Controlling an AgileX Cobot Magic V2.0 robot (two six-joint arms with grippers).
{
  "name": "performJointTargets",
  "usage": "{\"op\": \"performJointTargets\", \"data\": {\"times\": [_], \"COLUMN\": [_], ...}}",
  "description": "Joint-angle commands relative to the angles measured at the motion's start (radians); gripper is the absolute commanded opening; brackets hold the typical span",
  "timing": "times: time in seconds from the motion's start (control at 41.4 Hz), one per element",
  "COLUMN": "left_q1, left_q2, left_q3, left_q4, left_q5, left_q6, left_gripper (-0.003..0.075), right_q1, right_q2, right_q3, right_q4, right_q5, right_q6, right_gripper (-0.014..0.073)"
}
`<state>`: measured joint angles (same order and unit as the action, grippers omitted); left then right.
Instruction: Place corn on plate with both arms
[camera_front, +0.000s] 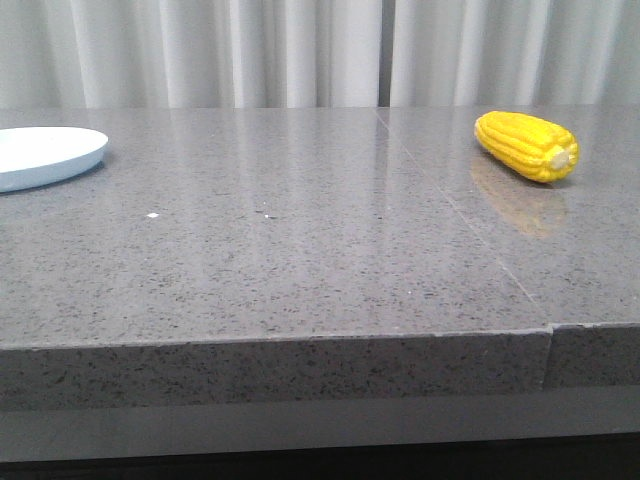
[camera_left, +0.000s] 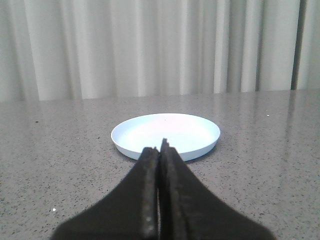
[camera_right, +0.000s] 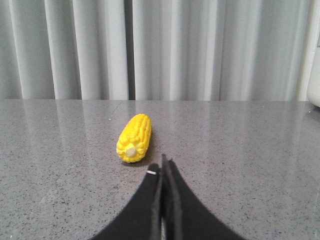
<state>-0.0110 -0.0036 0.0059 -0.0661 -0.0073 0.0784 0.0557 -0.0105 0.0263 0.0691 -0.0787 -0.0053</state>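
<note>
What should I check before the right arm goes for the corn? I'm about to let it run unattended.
1. Corn lying free on the table, nothing on it: ok.
2. Plate empty: ok.
3. Right gripper open for a grasp: not ok, fingers closed together.
4. Left gripper open: not ok, also closed.
5. Right gripper lined up with the corn: cannot tell; the corn sits off to one side in the wrist view.
6. Corn and plate apart at opposite sides of the table: ok.
</note>
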Motion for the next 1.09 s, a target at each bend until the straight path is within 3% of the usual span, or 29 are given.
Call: {"op": "performJointTargets", "data": {"times": [0.0, 0.58, 0.822, 1.064], "left_q1": [0.002, 0.002, 0.002, 0.002], "left_q2": [-0.02, -0.02, -0.02, -0.013], "left_q3": [0.001, 0.001, -0.004, -0.192], "left_q4": [-0.007, -0.007, -0.007, -0.007], "left_q5": [-0.084, -0.084, -0.188, -0.166], "left_q6": [-0.009, -0.009, -0.009, -0.009], "left_gripper": [-0.002, -0.002, -0.002, -0.002], "right_q1": [-0.001, -0.001, -0.001, -0.001], "right_q2": [-0.012, -0.012, -0.012, -0.004], "right_q3": [-0.016, -0.016, -0.025, -0.21], "right_q4": [0.002, 0.002, 0.002, 0.002], "right_q5": [-0.082, -0.082, -0.133, 0.037], "right_q6": [-0.006, -0.006, -0.006, -0.006], "right_gripper": [-0.0119, -0.0119, -0.0119, -0.0119]}}
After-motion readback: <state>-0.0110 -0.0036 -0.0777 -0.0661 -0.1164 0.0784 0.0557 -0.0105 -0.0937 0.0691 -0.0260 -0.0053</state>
